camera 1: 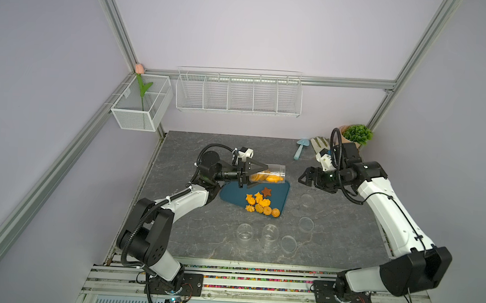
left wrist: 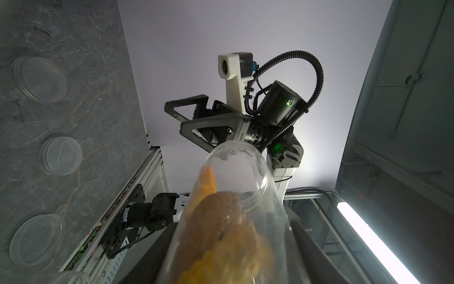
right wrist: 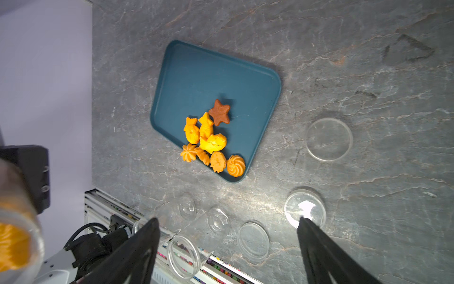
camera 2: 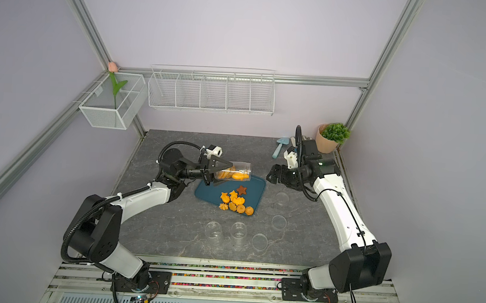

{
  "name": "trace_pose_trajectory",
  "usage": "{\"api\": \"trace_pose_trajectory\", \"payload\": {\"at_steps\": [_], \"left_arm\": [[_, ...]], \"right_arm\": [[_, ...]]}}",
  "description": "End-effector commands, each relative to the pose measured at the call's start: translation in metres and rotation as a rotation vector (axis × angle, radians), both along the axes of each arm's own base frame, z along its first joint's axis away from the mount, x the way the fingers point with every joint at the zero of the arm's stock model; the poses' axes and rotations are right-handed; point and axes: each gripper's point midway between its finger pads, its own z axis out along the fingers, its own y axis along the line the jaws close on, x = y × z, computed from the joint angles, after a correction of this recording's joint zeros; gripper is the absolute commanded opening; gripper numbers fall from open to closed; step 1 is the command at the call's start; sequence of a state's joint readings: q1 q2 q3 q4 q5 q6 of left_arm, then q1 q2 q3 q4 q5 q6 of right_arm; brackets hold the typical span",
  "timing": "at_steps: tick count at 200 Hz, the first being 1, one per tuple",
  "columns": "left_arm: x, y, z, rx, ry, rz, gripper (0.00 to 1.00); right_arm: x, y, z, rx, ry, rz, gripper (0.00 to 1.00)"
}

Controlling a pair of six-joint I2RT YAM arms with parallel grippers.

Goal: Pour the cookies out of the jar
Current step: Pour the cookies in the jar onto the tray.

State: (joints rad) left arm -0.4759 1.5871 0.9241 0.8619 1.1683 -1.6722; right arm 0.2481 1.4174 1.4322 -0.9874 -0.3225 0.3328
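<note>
Jar point(camera 1: 275, 172) on its side over the tray point(camera 1: 233, 194), part emptied.
The left gripper point(camera 1: 256, 175) pinches the clear jar level; I'd tip its mouth lower, keeping it above the blue tray, since several orange cookies point(camera 1: 267, 178) lie inside just past its jaws. Below the gripper, a heap point(camera 1: 260, 203) of orange shapes and one brown star point(camera 1: 267, 191) sit on the tray. The right gripper point(camera 1: 307, 178), beyond the mouth, is spread and empty.
</note>
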Motion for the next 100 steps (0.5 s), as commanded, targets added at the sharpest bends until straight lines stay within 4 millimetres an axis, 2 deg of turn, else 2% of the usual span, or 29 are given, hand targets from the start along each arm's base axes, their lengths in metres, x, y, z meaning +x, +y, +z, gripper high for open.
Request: {"api": "trace_pose_trajectory", "payload": {"at_steps": [1,41,100], "left_arm": [[-0.001,0.003,-0.002,-0.019,-0.021,-0.010,0.61],[0.003,0.007,-0.030,0.001,-0.002,-0.003,0.62],[0.021,0.023,-0.062,-0.033,0.043,0.017,0.63]], "right_arm": [[-0.017,0.005,-0.005,0.049,0.040,0.019,0.89],[-0.026,0.001,-0.011,0.033,0.054,0.023,0.89],[-0.029,0.003,-0.014,0.046,0.069,0.031,0.89]]}}
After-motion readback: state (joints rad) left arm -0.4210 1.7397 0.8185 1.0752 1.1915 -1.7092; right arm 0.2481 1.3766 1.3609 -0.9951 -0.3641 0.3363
